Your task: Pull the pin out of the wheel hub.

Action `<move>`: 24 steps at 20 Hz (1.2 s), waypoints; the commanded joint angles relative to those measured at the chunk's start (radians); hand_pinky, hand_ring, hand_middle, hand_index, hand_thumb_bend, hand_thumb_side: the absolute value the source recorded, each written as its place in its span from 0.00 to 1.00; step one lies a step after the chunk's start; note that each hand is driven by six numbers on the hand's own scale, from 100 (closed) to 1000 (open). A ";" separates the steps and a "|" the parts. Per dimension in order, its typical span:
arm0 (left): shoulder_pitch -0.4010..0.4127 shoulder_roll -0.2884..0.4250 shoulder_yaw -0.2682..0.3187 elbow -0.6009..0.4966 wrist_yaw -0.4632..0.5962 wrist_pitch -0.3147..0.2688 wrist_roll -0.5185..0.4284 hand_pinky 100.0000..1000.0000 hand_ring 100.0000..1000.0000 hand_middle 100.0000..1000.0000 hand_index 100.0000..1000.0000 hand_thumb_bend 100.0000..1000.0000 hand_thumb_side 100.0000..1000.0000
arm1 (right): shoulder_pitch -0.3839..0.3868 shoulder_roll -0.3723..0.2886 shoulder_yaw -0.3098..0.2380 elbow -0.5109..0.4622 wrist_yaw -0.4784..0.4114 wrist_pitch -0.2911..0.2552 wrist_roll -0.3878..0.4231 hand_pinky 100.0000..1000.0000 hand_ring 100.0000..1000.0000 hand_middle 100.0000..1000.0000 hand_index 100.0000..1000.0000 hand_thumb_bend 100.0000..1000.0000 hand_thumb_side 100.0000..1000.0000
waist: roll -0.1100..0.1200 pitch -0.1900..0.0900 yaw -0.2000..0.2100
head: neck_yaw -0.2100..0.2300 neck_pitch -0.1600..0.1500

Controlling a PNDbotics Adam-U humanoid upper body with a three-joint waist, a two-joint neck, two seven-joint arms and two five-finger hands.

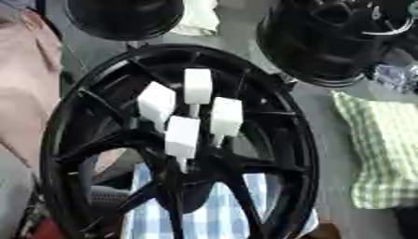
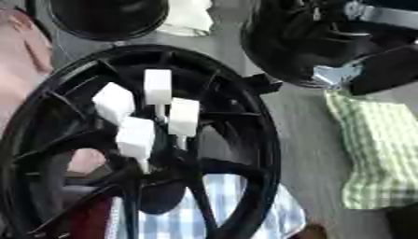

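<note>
A black spoked wheel point(image 1: 73, 121) stands tilted and fills most of both views. Several pins with white block heads stick out around its hub point(image 1: 189, 164). One is at the top point(image 1: 197, 86), one at the left point(image 1: 156, 103), one at the right point(image 1: 226, 116), and the nearest is lowest point(image 1: 182, 136). Nothing touches them. At the upper right, just past the rim, another black wheel point(image 2: 326, 42) shows as a dark bulk, well apart from the pins. My left hand does not show.
Another black round part point(image 1: 122, 16) lies at the top left, with a white cloth point(image 1: 198, 16) beside it. A green checked cloth point(image 1: 384, 149) lies to the right. Blue checked cloth point(image 1: 208, 219) shows through the spokes, and pink fabric point(image 1: 24, 93) runs along the left edge.
</note>
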 commanded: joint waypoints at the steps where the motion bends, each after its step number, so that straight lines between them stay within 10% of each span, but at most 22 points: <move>1: -0.010 0.044 0.013 -0.005 -0.010 -0.003 -0.006 0.83 0.80 0.76 0.83 0.48 0.64 | -0.027 -0.007 -0.027 0.043 -0.016 0.009 -0.031 0.83 0.75 0.73 0.79 0.00 0.52 | 0.010 -0.016 -0.003 | -0.018 -0.025; 7: 0.003 0.043 0.025 -0.004 -0.015 -0.011 0.006 0.83 0.80 0.75 0.83 0.49 0.64 | -0.054 0.019 -0.086 0.097 -0.104 0.047 -0.142 0.83 0.73 0.71 0.78 0.00 0.55 | 0.021 -0.005 -0.003 | -0.007 -0.015; 20: 0.001 0.045 0.020 -0.007 -0.024 -0.014 -0.002 0.82 0.75 0.68 0.80 0.49 0.63 | -0.057 0.020 -0.057 0.062 -0.100 0.051 -0.111 0.83 0.74 0.72 0.78 0.00 0.60 | 0.021 0.001 0.010 | 0.018 -0.011; 24: -0.039 0.086 -0.012 -0.013 -0.193 -0.046 -0.190 0.82 0.77 0.70 0.81 0.52 0.56 | -0.030 0.028 -0.075 0.084 -0.105 0.083 -0.154 0.82 0.73 0.71 0.78 0.00 0.62 | 0.026 -0.006 0.011 | 0.006 -0.013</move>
